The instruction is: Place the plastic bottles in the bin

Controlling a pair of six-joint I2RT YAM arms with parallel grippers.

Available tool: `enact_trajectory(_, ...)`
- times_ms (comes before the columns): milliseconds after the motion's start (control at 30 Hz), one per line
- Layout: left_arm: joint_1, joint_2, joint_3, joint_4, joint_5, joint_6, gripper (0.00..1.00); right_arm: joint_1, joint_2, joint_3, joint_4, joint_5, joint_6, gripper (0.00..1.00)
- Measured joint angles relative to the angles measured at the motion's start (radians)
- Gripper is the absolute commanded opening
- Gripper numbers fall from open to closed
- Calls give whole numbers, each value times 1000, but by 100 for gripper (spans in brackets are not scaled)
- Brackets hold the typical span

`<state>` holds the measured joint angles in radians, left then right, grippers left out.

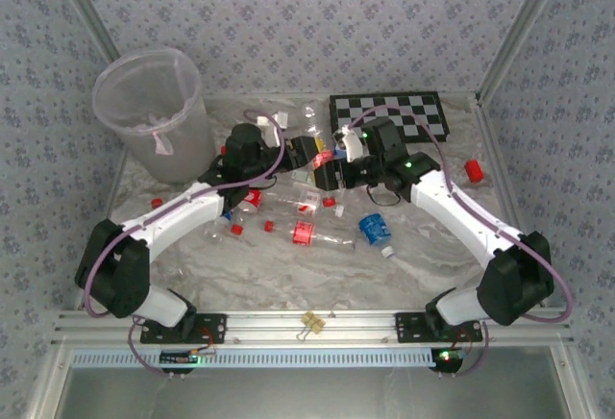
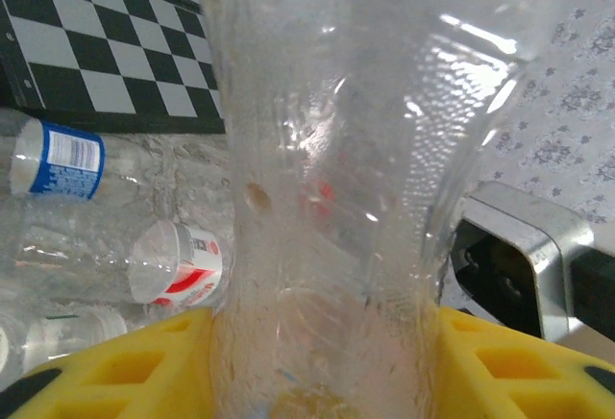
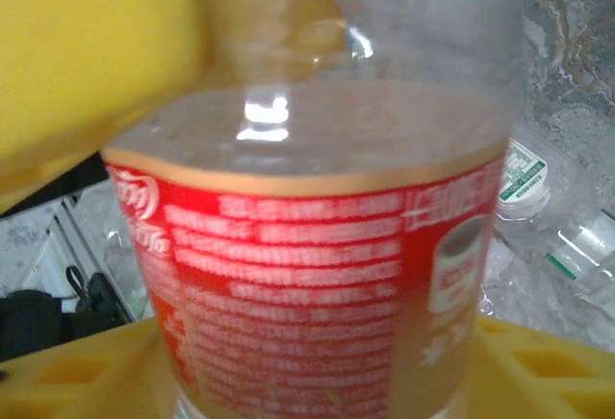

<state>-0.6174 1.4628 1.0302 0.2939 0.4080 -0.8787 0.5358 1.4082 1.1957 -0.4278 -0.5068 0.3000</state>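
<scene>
Clear plastic btls [image 1: 322,222], task stock. Status: early stage, by the look of it. Nearly all lie loose on the table [image 1: 288,280], mid-field betw. the two arms.

1. Bin [image 1: 187,140]: qty 1. Frosted bucket, upright, far-left corner. Pale scraps w/ a pink streak show thru the wall; cannot tell if any is a btl, so nothing confirmed binned.
2. Red-label btl [image 3: 307,275]: qty 1. Held up at centre, just in front of the checkerboard [image 1: 389,111] (qty 1), well apart from the bin.
   - L gripper [image 2: 322,342]: yellow fingers pressed on both sides of a clear btl body, clamped. Judged to be the same btl, gripped above the label.
   - R gripper [image 3: 317,371]: fingers flank the label part; gripping or slack, cannot tell.
   - Reads as a hand-over betw. arms.
3. Loose btls, top view:
   - blue-label btl [image 1: 375,229], qty 1
   - long flat red-label btl [image 1: 303,234], qty 1
   - second red label near the L arm
   - several clear ones w/ red or white caps
   - Heap overlaps, so total approx. ten, not firm.
4. Red-topped piece [image 1: 474,171], far right: qty 1. Btl or loose cap, too small to tell.

Left to do: carry the held btl to the bin, drop it, repeat for every loose one.
</scene>
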Motion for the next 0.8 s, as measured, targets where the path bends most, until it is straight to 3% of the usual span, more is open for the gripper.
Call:
enact_trajectory(267, 27, 0, 171, -250, -35, 143, 44, -32, -31, 47, -51, 19, -45, 94)
enact_trajectory(533, 138, -22, 293, -406, -56, 267, 42, -137, -161, 27, -37, -40, 0, 96)
enact_trajectory(800, 279, -185, 422, -521, -119, 401, 37, -161, -135, 10, -63, -21, 45, 95)
